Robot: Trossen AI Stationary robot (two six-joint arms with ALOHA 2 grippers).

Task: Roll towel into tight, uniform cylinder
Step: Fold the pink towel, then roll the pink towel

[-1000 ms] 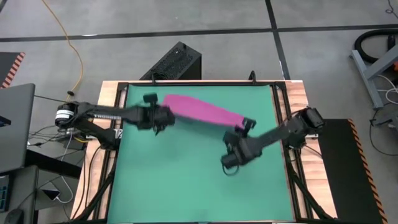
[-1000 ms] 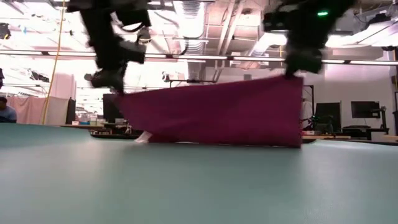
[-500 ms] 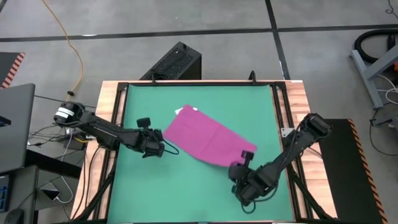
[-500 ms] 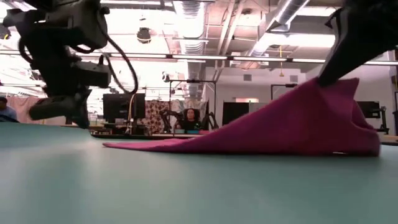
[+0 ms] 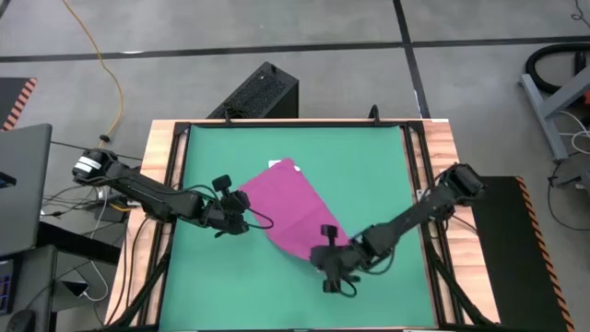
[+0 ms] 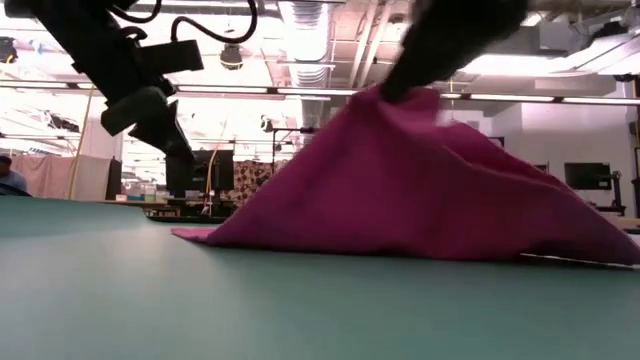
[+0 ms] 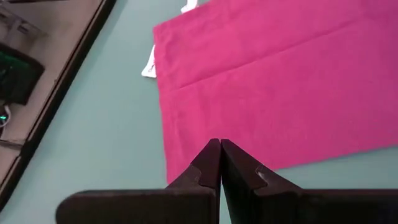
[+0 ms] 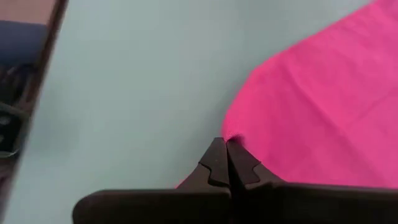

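The towel [image 5: 293, 207] lay unrolled near the middle of the green mat [image 5: 212, 148] that covered the table, set at an angle to the mat's edges. Its white tag [image 5: 276, 165] showed at the corner nearest the mat's far edge.

The right gripper [image 5: 324, 258] sat at the towel's near corner, toward the near edge of the mat. Its fingers were pinched tight on that corner, and in the low view the cloth [image 6: 420, 190] rose from the mat to a peak where it was held.

The left gripper [image 5: 243, 224] was at the towel's left edge. Its fingers [image 7: 208, 163] were pressed fully together. The left wrist view showed the tips over the cloth's edge; whether any cloth was caught between them could not be told. Only the far part of the towel lay on the mat.
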